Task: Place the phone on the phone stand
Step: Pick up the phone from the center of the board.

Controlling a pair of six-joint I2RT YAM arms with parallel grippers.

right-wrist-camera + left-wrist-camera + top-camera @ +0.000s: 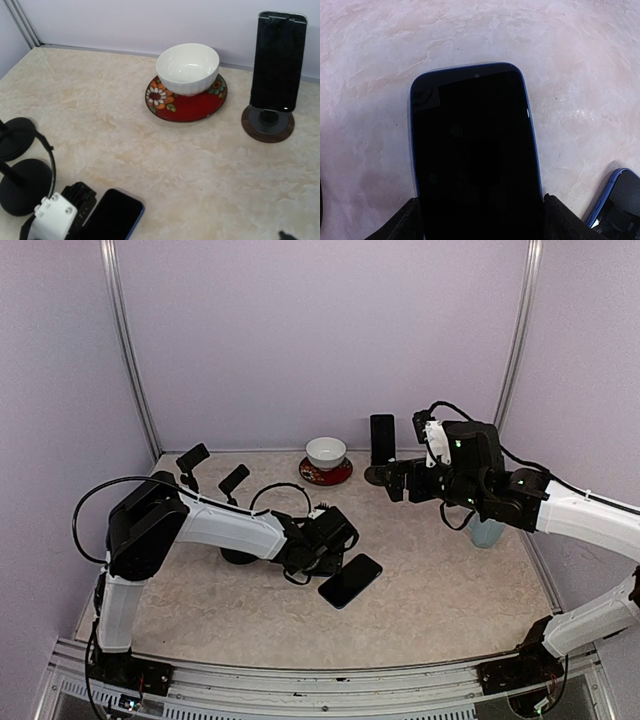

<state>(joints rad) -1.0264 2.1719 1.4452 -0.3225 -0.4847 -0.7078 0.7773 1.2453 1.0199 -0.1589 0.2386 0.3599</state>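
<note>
Black phone [476,150] sits clamped in the left jaws; the right jaws are open.

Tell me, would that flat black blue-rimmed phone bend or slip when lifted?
The flat black blue-rimmed phone looks rigid, so it probably won't bend. Its glossy face and thin edges might slip from the left gripper, which pinches only its sides.
</note>
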